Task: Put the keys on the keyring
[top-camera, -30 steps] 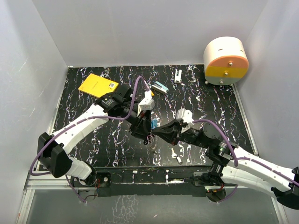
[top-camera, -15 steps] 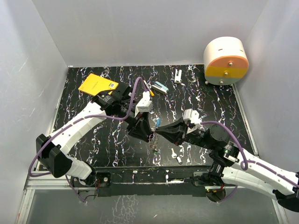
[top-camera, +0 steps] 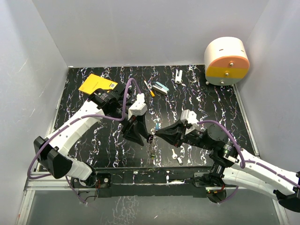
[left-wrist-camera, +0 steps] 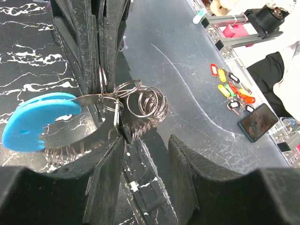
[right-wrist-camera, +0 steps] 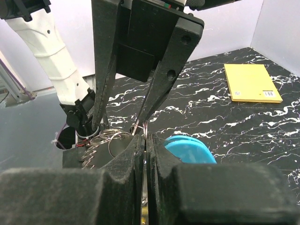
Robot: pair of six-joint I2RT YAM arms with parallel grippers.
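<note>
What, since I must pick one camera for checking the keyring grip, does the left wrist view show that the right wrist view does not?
Only the left wrist view: coloured key tags and a phone beyond the edge of the table. Only the right wrist view: a yellow pad on the table and the white left arm. Both: the keyring with its blue arc, clamped in the shut right gripper, small split rings bunched beside the grip, and the left gripper with jaws apart.
</note>
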